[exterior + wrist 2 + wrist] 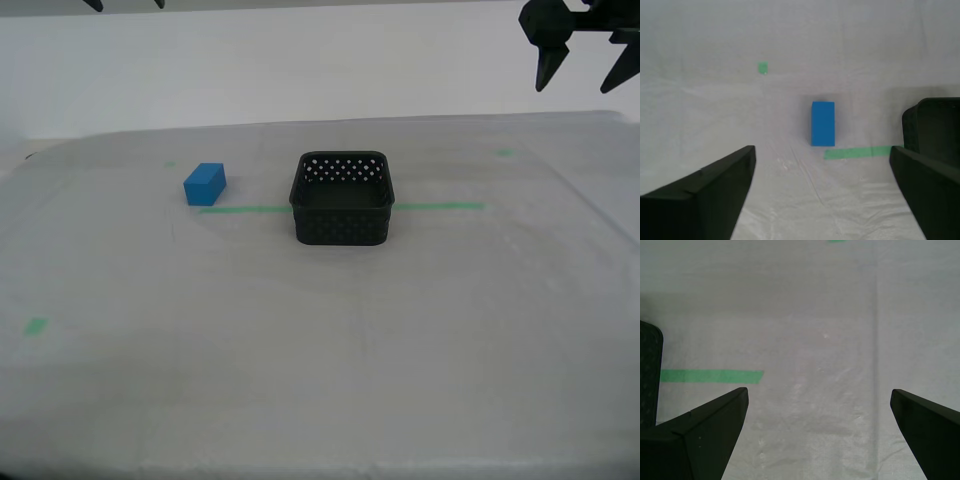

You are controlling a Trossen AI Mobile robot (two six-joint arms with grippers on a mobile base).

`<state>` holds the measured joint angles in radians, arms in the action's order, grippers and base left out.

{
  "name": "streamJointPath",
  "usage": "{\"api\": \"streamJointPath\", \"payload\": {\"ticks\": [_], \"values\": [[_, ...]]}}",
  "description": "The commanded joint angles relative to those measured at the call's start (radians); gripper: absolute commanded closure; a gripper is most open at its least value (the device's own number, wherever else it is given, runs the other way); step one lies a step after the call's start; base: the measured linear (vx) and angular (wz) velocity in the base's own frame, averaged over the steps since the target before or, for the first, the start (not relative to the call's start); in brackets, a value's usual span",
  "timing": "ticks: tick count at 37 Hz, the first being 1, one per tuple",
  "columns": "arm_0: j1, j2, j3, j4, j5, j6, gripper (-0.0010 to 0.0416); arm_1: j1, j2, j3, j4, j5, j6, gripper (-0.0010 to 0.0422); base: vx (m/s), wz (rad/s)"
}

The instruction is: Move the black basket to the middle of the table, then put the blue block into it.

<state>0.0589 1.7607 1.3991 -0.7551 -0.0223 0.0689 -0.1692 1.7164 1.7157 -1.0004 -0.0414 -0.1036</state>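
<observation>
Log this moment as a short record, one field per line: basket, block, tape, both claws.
black basket: upright on the table, near its middle, empty
blue block: on the cloth, apart from the basket, toward the exterior view's left
green tape line: passes under the basket
first claw: open, holding nothing
second claw: open, above the cloth, facing the block

In the exterior view the basket is sitting at the middle of the table, straddling the tape line. The block is lying at the basket's nine o'clock, well apart, just behind that line.
</observation>
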Motion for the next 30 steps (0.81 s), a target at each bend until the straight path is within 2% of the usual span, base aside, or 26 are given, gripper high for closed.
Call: {"api": "streamJointPath", "payload": {"ticks": [1, 3, 5, 8, 11, 14, 17, 23, 26, 30], "values": [[0.001, 0.0, 0.0, 0.0, 0.001, 0.0, 0.0007, 0.0, 0.0, 0.001, 0.001, 0.012, 0.001, 0.0005, 0.0, 0.0], [0.001, 0.0, 0.0, 0.0, 0.001, 0.0, 0.0007, 0.0, 0.0, 0.0, 0.011, 0.068, 0.0, 0.0026, 0.0, 0.0], [0.001, 0.0, 0.0, 0.0, 0.001, 0.0, 0.0007, 0.0, 0.0, -0.003, 0.037, 0.097, 0.008, 0.0025, 0.0, 0.0], [0.001, 0.0, 0.0, 0.0, 0.001, 0.0, 0.0007, -0.001, 0.0, -0.004, 0.066, 0.101, 0.031, 0.0003, 0.0, 0.0], [0.001, 0.0, 0.0, 0.0, 0.001, 0.0, 0.0007, -0.002, 0.0, -0.004, 0.08, 0.105, 0.047, 0.0019, 0.0, 0.0], [0.001, 0.0, 0.0, 0.0, 0.001, 0.0, 0.0007, -0.003, 0.0, -0.004, 0.08, 0.113, 0.071, 0.0013, 0.0, 0.0], [0.001, 0.0, 0.0, 0.0, 0.001, 0.0, 0.0007, -0.01, 0.0, -0.004, 0.071, 0.112, 0.085, 0.0012, 0.0, 0.0], [0.001, 0.0, 0.0, 0.0, 0.001, 0.0, 0.0007, -0.015, 0.0, -0.005, 0.056, 0.103, 0.029, 0.001, 0.0, 0.0], [0.001, 0.0, 0.0, 0.0, 0.001, 0.0, 0.0007, -0.015, 0.0, -0.005, 0.054, 0.071, -0.002, 0.001, 0.0, 0.0], [0.001, 0.0, 0.0, 0.0, 0.001, 0.0, 0.0007, -0.016, 0.004, -0.005, 0.052, 0.02, -0.014, 0.0011, 0.0, 0.0]]}}
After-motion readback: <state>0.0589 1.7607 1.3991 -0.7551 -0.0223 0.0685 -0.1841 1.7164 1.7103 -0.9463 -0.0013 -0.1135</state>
